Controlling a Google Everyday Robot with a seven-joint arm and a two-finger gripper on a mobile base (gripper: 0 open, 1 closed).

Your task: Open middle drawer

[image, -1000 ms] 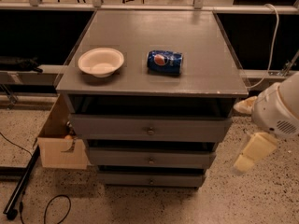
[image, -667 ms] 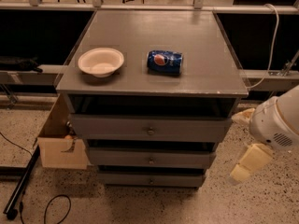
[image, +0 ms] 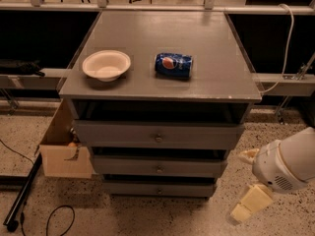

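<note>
The grey cabinet has three alike drawers with small round knobs. The middle drawer (image: 123, 166) is the second one, and its front sits in line with the others, closed. Its knob (image: 159, 169) is at the centre. My gripper (image: 249, 181) is low at the right of the cabinet, beside the middle and bottom drawers and apart from them. Its two beige fingers (image: 252, 203) are spread open and hold nothing. The white arm body (image: 288, 166) is behind it at the right edge.
A white bowl (image: 106, 65) and a blue soda can (image: 173, 65) lying on its side rest on the cabinet top (image: 216, 58). A cardboard box (image: 61, 151) stands on the floor at the cabinet's left. A black cable (image: 19, 200) lies on the speckled floor.
My gripper and arm have moved down and a little left, from beside the top drawer to beside the lower drawers. The drawers, bowl and can have not moved.
</note>
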